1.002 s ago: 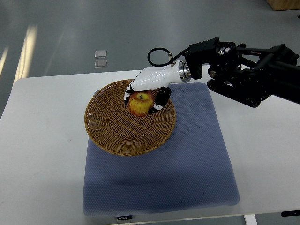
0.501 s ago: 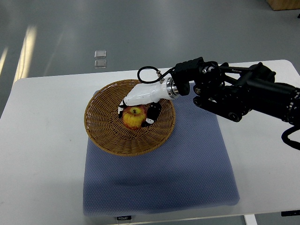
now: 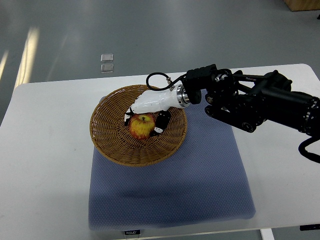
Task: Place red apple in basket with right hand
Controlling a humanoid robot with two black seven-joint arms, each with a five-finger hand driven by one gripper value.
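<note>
The red and yellow apple [image 3: 141,127] lies inside the round wicker basket [image 3: 116,145], a little behind its middle. My right hand [image 3: 144,119], white with black fingertips, reaches in from the right over the basket's far rim and covers the apple from above. One of its fingers [image 3: 161,123] presses the apple's right side, and the others curl around its left side, so the hand is shut on the apple. The apple seems to rest on the basket floor. The left arm does not show in the top view.
The basket stands on the back left part of a blue-grey mat [image 3: 200,175] that covers the middle of the white table [image 3: 45,165]. My black right forearm [image 3: 255,102] hangs over the mat's back right corner. Grey floor lies beyond the table.
My right hand has carried the apple leftward and down into the basket over the last second. Since half a second ago it has only settled slightly lower.
</note>
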